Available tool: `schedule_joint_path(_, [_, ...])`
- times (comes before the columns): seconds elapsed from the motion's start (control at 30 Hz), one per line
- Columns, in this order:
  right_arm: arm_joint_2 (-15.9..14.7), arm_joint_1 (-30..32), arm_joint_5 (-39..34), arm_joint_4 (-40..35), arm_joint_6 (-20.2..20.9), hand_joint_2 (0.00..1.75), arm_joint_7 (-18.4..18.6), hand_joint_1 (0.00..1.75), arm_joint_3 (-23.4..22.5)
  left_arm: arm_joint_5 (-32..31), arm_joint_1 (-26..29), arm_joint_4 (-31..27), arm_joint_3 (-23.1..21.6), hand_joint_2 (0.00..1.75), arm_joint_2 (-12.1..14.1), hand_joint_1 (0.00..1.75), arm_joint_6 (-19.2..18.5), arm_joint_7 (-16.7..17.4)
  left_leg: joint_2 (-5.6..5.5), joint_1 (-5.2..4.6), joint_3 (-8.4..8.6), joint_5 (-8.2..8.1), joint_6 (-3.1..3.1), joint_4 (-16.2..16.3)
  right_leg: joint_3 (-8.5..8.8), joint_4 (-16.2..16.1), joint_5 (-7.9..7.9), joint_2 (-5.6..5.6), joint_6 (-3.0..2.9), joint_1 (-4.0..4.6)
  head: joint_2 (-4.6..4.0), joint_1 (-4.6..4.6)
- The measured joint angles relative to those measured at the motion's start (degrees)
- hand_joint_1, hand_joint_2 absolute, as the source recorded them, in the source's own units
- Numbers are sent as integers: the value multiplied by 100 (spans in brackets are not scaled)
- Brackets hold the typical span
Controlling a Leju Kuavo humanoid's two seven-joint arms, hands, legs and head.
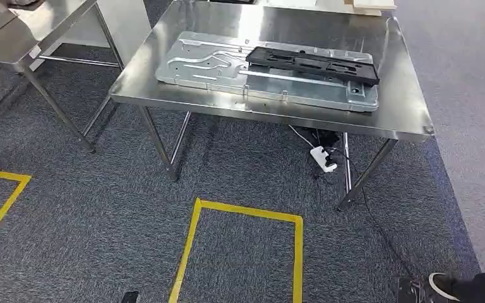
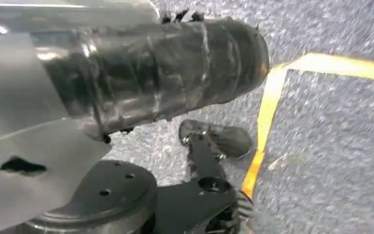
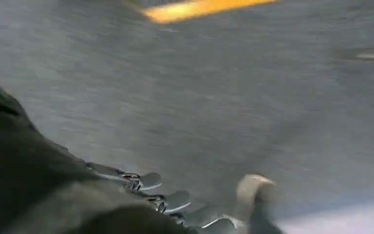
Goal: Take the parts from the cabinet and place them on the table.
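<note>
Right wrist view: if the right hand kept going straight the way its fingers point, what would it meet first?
Most likely the grey carpet floor. The right hand holds nothing, its fingers apart over bare carpet; the picture is blurred, so depth is uncertain.

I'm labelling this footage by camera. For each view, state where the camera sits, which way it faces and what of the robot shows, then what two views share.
Head view: high on the body, facing forward and down at a steel table bearing a metal panel and a black part.
Left wrist view: behind the left hand, facing the carpet.
Right wrist view: behind the right hand, facing blurred carpet.
Shared: all show yellow floor tape.
</note>
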Motion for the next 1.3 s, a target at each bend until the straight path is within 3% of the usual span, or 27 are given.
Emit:
schedule_joint_path(0.07, [40,-47,105,314,40,0,285,0,-22,-29,5,0,0,0,0,0,-2,29,3,11,-120,38,-35,91,494,-580,230,-2,6,-16,0,0])
schedule_joint_path(0.1, [59,-87,158,483,83,0,448,0,-48,-57,2,0,0,0,-13,0,-2,44,4,18,-183,38,-48,168,874,-1131,404,-4,13,-32,0,0])
schedule_joint_path(0.13, [81,-118,190,616,155,0,598,0,-61,-85,-7,0,0,0,-13,0,0,55,14,16,-237,19,-79,267,1152,-1587,423,-1,13,-55,0,7])
schedule_joint_path(0.17, [118,-150,219,727,250,0,749,0,-77,-118,-11,0,0,0,-11,0,2,57,16,-32,-293,-4,-133,327,1103,-1564,373,17,-30,2,0,2])
schedule_joint_path(0.2, [149,-162,263,840,374,0,891,0,-103,-129,-16,0,0,0,-11,0,7,53,8,-31,-303,-13,-156,369,1083,-1559,401,23,-115,-20,0,-31])
schedule_joint_path(0.27, [208,-164,344,1033,645,0,1091,0,-107,-155,-11,0,0,0,-11,0,18,35,-17,-5,-302,27,-216,345,1079,-1547,412,11,-172,33,0,-26])
schedule_joint_path(0.33, [282,-167,484,1157,916,0,1244,0,-105,-197,-4,0,0,0,4,0,20,20,-38,17,-353,2,-272,387,1088,-1579,463,-42,-268,-2,0,-24])
schedule_joint_path(0.4, [335,-189,684,1235,1125,0,1371,0,-101,-232,-3,0,-4,0,0,0,20,4,-39,26,-563,-386,-327,886,1055,-1579,498,-79,-323,-3,0,-74])
schedule_joint_path(0.47, [361,-210,976,1371,1305,0,1572,0,-59,-238,-12,0,-13,0,0,0,61,-52,-39,38,-944,-814,-359,1766,1009,-1578,515,-144,-347,29,0,-74])
schedule_joint_path(0.5, [374,-210,1135,1435,1362,0,1693,0,-4,-234,-8,0,-15,0,2,0,94,-74,-38,38,-1053,-902,-355,2067,999,-1577,519,-182,-353,49,0,-77])
schedule_joint_path(0.53, [385,-206,1323,1474,1399,0,1819,0,55,-225,2,0,-15,0,2,0,140,-92,-38,37,-1022,-838,-339,2065,999,-1577,520,-216,-354,62,0,-76])
schedule_joint_path(0.57, [398,-204,1525,1509,1438,0,1971,0,126,-177,8,0,-15,0,2,0,188,-100,-37,34,-855,-656,-306,1797,1004,-1577,520,-251,-354,76,0,-76])
schedule_joint_path(0.6, [413,-206,1726,1539,1467,0,2092,0,207,-147,18,0,-15,0,2,0,249,-103,-19,18,-581,-413,-258,1314,1016,-1578,521,-291,-354,90,0,-77])
schedule_joint_path(0.63, [429,-208,1887,1561,1498,0,2173,0,287,-109,16,0,-15,0,2,0,308,-103,51,-8,-302,-205,-195,818,1030,-1579,520,-330,-354,100,0,-77])
schedule_joint_path(0.67, [446,-209,2018,1579,1528,0,2223,0,363,-65,4,0,-15,0,2,0,372,-100,201,-44,-111,-117,-133,466,1039,-1581,520,-363,-354,102,0,-74])
schedule_joint_path(0.7, [477,-207,2213,1601,1585,0,2269,0,457,-22,-23,0,-15,0,0,0,440,-94,357,-101,-72,-212,-106,308,1039,-1579,520,-418,-336,138,0,-68])
schedule_joint_path(0.83, [507,-219,2592,1677,1711,0,2326,0,880,87,-9,0,-15,0,-54,0,644,-35,101,-110,-106,-76,-17,175,1099,-1668,559,-627,-209,131,0,-77])
schedule_joint_path(0.87, [507,-222,2689,1688,1751,0,2333,0,1006,122,6,0,-13,0,-103,0,737,-37,60,-63,-21,0,-13,88,1051,-1578,466,-351,-163,102,0,-46])
schedule_joint_path(0.9, [505,-221,2820,1695,1782,0,2346,0,1117,135,0,0,-13,0,-125,0,870,-33,20,-44,-31,36,40,74,935,-1305,247,-124,-153,100,0,-42])
schedule_joint_path(0.97, [498,-212,3010,1721,1836,0,2473,0,1312,201,-61,0,-13,0,-166,0,1150,-15,-92,-46,-77,49,59,90,561,-452,-168,-26,-140,97,0,-37])
schedule_joint_path(1.0, [494,-209,3114,1740,1897,0,2572,0,1416,249,-93,0,-11,0,-197,0,1274,-13,-168,-50,-100,49,60,110,404,-119,-261,-18,-130,98,0,-37])
schedule_joint_path(1.03, [492,-210,3219,1751,1952,0,2649,0,1512,275,-116,0,-9,0,-227,0,1363,-11,-246,-49,-119,49,59,138,355,-35,-219,-12,-125,99,0,-37])
schedule_joint_path(1.07, [492,-216,3348,1756,2024,0,2713,0,1621,323,-140,0,-4,0,-258,0,1440,-4,-330,-48,-134,43,54,175,441,-225,-31,-4,-123,95,0,-35])
schedule_joint_path(1.13, [483,-252,3596,1756,2155,0,2790,0,1812,376,-175,0,0,0,-324,0,1530,2,-468,-37,-145,15,18,252,854,-1090,459,87,-128,66,0,-35])
schedule_joint_path(1.17, [474,-280,3736,1756,2230,0,2820,0,1922,391,-198,0,0,0,-362,0,1552,5,-529,-28,-169,-10,-14,306,1019,-1487,514,285,-137,41,0,-35])
schedule_joint_path(1.2, [466,-315,3870,1760,2295,0,2859,0,2042,393,-244,0,2,0,-380,0,1561,22,-574,-65,-239,-32,-51,373,1047,-1574,448,464,-125,50,0,-33])
schedule_joint_path(1.3, [459,-416,4035,1764,2389,0,2958,0,2443,378,-332,0,2,0,-474,0,1561,87,-730,-21,-305,21,-133,349,1055,-1550,486,299,-209,80,0,-42])
